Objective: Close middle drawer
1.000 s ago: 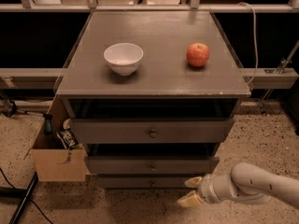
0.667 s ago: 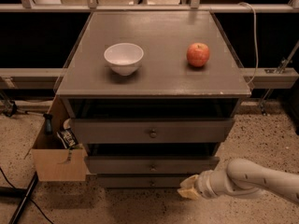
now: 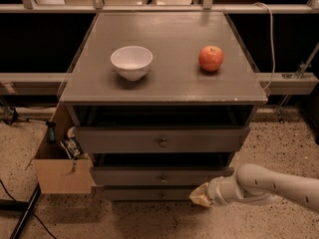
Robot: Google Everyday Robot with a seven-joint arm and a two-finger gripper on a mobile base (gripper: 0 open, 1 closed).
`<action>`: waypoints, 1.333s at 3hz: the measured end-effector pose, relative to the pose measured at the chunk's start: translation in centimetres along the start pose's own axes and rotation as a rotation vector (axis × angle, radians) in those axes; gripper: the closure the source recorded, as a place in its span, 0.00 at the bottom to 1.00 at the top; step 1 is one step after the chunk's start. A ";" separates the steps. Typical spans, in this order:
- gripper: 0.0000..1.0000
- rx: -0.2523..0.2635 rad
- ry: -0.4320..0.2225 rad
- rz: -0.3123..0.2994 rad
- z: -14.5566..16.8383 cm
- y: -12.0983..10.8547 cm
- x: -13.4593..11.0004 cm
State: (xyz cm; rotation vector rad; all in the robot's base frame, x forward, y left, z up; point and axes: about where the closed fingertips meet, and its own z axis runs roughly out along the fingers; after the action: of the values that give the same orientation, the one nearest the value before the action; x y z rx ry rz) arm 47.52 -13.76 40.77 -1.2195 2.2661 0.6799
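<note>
The gripper [image 3: 201, 195] hangs low at the right, just beside the middle drawer [image 3: 149, 176], which stands a little pulled out. The gripper is nearly closed. I would press flat on the drawer's front and push straight inward.

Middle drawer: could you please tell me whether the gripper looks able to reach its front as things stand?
Probably yes. The gripper hangs low on the right, just below the front of the middle drawer, and nothing visible stands between them.
</note>
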 end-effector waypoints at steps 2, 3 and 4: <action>0.42 -0.048 -0.019 -0.010 -0.2 2.0 1.0; 0.20 -0.073 -0.022 -0.033 0.6 2.9 0.8; 0.00 -0.061 0.002 -0.056 2.1 1.7 -0.7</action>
State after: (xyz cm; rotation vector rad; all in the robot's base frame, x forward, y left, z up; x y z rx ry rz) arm 46.80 -11.24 39.92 -1.3075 2.2192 0.7320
